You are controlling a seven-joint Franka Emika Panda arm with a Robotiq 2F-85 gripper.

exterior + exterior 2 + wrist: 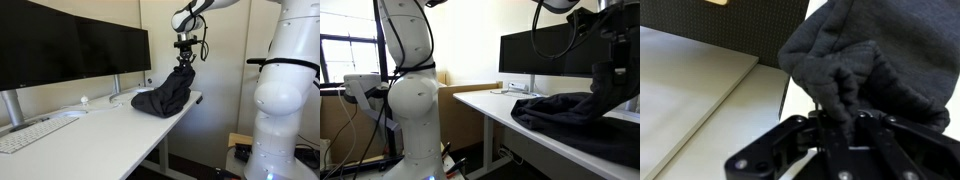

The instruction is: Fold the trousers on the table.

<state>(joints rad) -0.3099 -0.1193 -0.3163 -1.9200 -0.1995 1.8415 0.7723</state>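
The dark grey trousers (165, 95) lie bunched at the far end of the white table (100, 130), near its corner. They also show in an exterior view (570, 112). My gripper (186, 60) hangs above them and is shut on a pinched fold of the cloth, lifting one part up so the fabric drapes from the fingers to the table. In the wrist view the gripper (845, 122) has the grey fabric (870, 60) squeezed between its fingers, with the rest of the trousers hanging beyond.
Two black monitors (70, 45) stand along the back of the table. A white keyboard (30, 133) lies near the front. A white robot body (285, 90) stands beside the table. Small items (515, 89) sit under the monitor.
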